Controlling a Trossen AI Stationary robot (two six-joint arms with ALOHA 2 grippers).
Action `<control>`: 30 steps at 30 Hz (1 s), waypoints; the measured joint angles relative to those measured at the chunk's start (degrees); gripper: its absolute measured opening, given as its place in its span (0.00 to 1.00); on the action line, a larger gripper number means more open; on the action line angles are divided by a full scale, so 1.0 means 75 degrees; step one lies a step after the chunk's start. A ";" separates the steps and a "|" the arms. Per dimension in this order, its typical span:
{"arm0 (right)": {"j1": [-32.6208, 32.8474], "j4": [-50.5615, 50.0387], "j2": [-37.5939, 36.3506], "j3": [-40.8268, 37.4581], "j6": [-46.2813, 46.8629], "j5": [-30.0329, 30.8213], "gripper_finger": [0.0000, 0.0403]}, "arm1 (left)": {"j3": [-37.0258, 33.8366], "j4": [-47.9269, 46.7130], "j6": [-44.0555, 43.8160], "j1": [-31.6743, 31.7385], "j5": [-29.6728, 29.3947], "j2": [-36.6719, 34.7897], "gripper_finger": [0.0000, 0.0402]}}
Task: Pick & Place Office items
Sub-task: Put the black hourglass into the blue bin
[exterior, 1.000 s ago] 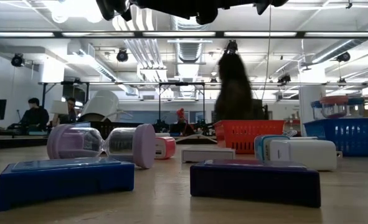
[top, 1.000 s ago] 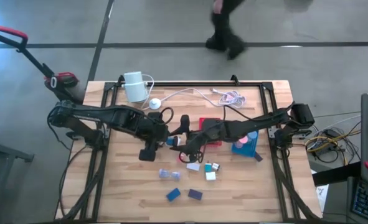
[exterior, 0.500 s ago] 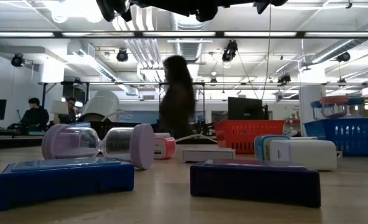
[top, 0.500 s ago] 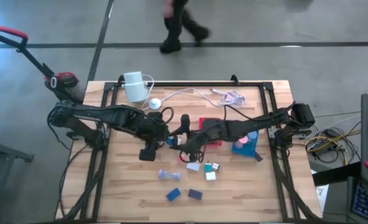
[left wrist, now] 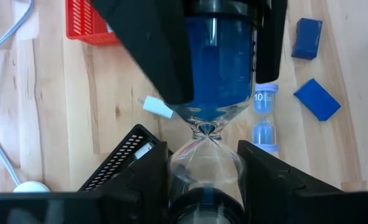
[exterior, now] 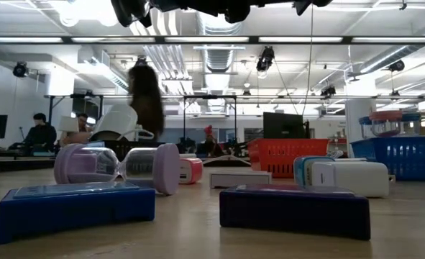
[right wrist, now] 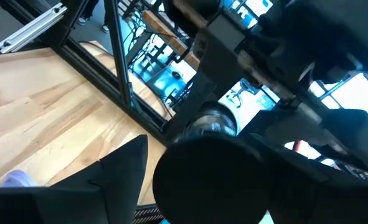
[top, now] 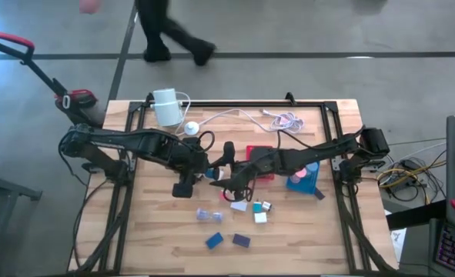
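A blue-sand hourglass (left wrist: 216,81) hangs above the table's middle, held between both arms. My left gripper (left wrist: 203,158) is shut on its clear bulb. My right gripper (top: 225,175) is around its blue-filled end. Office items lie on the wood below. There is a purple hourglass (top: 206,216) on its side, and a small blue timer (left wrist: 264,118). There are also blue blocks (top: 215,241) (top: 242,241) and white and teal pieces (top: 258,209). My left gripper pinches the hourglass's clear bulb (left wrist: 199,165) between its two fingers (left wrist: 143,171), just behind the waist, coming steeply from above. The hourglass is lifted clear of the table. My right gripper has its fingers (left wrist: 162,56) on either side of the blue-filled bulb and dark end cap (right wrist: 215,180). It comes about level from the table's right.
A red tray (top: 260,154) and a blue tray (top: 304,178) stand right of centre, and a black tray (left wrist: 118,162) lies under the grippers. A white cylinder (top: 165,106) with its cable stands at the far edge. A person (top: 165,31) walks beyond the table.
Both arms have kept still with the hourglass between them. The person beyond the table's far edge has walked from right to left.
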 joint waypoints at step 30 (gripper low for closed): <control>0.0001 -0.0951 -0.0233 -0.0023 0.0477 0.0497 0.50 | 0.0186 -0.0537 -0.0604 -0.0232 -0.0029 -0.0164 0.90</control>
